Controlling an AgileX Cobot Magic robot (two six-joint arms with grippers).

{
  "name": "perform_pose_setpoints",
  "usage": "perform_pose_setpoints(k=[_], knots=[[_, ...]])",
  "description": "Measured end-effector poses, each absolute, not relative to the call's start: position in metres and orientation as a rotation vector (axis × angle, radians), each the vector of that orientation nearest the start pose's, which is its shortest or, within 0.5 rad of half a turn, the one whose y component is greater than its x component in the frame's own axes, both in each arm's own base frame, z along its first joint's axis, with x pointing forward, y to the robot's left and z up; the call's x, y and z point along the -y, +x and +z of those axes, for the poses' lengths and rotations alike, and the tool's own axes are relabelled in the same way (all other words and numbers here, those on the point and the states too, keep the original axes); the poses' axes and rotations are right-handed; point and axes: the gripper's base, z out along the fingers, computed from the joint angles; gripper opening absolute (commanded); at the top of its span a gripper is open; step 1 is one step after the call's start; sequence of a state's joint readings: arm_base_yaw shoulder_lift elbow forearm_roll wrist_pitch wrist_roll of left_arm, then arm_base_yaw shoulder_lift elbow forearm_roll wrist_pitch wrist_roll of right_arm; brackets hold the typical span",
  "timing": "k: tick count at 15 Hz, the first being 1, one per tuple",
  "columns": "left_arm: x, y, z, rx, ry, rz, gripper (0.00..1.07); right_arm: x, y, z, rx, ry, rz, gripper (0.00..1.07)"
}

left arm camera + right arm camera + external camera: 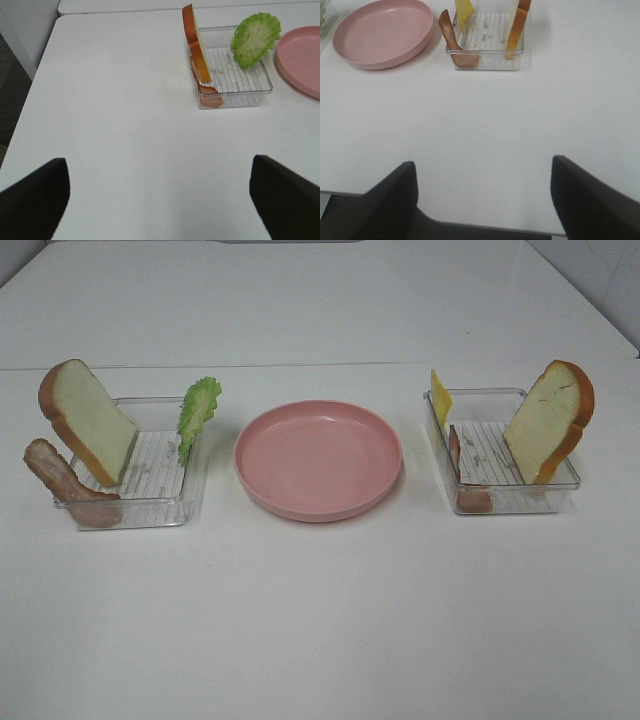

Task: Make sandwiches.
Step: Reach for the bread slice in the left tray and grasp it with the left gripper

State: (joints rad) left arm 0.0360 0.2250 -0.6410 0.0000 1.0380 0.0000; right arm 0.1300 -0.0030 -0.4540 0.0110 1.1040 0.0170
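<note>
**Sandwich parts unassembled in trays; both grippers apart and empty**

The high camera shows a round pink plate point(318, 460) on the white table point(320, 640), between two clear plastic trays. In the left tray point(165, 512), a white bread slice with orange-brown crust point(90, 420) leans upright. A reddish-brown bacon strip point(62, 483) rests at the near corner, its upper end past the wall. A green ruffled lettuce leaf point(198, 412) stands at the plate-side wall. The right tray point(520, 502) holds a second bread slice point(550, 420), a yellow cheese slice point(440, 398) and a second bacon strip point(456, 452).

Only the wrist cameras show the arms. The left gripper point(159, 165) has its fingers wide apart over bare table, gripping nothing, well apart from the left tray. The right gripper point(482, 165) also has its fingers apart and empty. It sits by the table's near edge, well apart from the right tray.
</note>
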Motion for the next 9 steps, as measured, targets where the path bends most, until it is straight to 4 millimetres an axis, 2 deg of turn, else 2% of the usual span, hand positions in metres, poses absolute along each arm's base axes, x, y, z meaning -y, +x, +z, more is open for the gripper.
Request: perform_pose_setpoints(k=[2,3,5,6,7,8,9], knots=[[0.0,0.058,0.34,-2.143,-0.035,-0.006,0.89,-0.001,-0.002,0.261,-2.129,-0.121,0.1,0.73],[0.0,0.069,0.346,-2.162,-0.036,-0.01,0.89,-0.001,-0.002,0.261,-2.129,-0.121,0.1,0.73],[-0.001,0.123,0.369,-2.257,-0.06,-0.03,0.89,-0.001,-0.002,0.261,-2.129,-0.121,0.1,0.73],[-0.001,0.133,0.372,-2.27,-0.066,-0.034,0.89,-0.001,-0.002,0.261,-2.129,-0.121,0.1,0.73],[-0.002,0.182,0.383,-2.344,-0.072,-0.039,0.89,-0.001,-0.002,0.261,-2.129,-0.121,0.1,0.73],[-0.003,0.192,0.383,-2.374,-0.073,-0.039,0.89,-0.001,-0.002,0.261,-2.129,-0.121,0.1,0.73],[-0.003,0.216,0.381,-2.442,-0.077,-0.043,0.89,-0.001,-0.002,0.261,-2.129,-0.121,0.1,0.73]])
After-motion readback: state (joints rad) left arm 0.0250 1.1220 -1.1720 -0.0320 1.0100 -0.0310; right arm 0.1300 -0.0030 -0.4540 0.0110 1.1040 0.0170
